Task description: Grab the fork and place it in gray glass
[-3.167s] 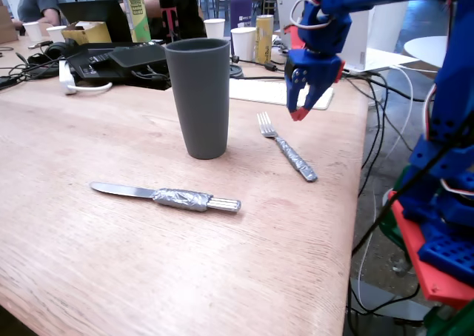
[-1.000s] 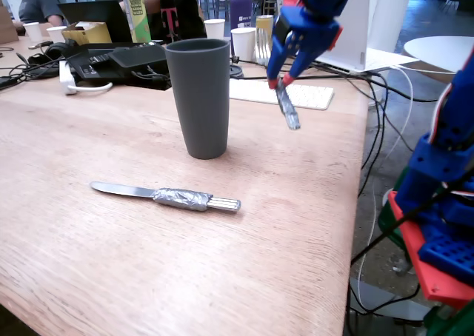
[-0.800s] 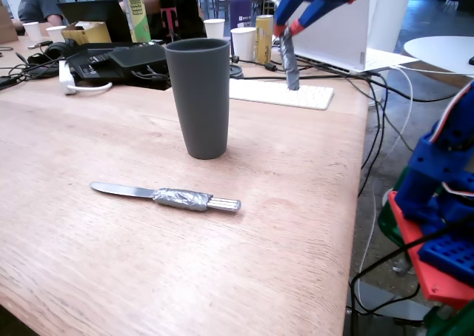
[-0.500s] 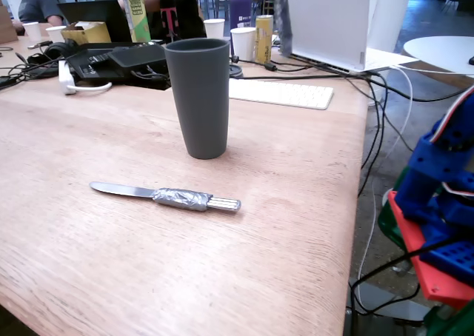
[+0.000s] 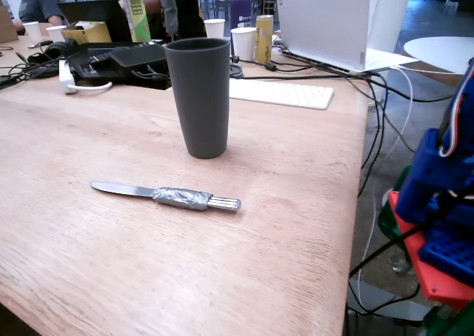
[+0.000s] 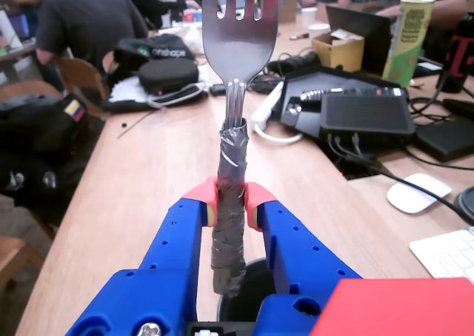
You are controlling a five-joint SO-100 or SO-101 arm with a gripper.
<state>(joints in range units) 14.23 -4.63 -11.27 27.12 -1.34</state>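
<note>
Overhead, the gripper (image 6: 230,204) was clamped on the fork (image 6: 231,121) by its gray-taped handle, tines up, handle end above the dark rim of the gray glass (image 5: 198,98). That glass stood upright on the wooden table (image 5: 89,151), behind a taped knife (image 5: 166,195), amid a cluttered office

Bright, even indoor light fills both views. In the fixed view the gray glass (image 5: 198,98) drops only a faint, soft shadow on the desk (image 5: 96,254), and a pale sheen lies along the desk's near edge. In the wrist view the fork (image 6: 232,114) catches glare on its bowl and is sharp, while the background looks softer.
</note>
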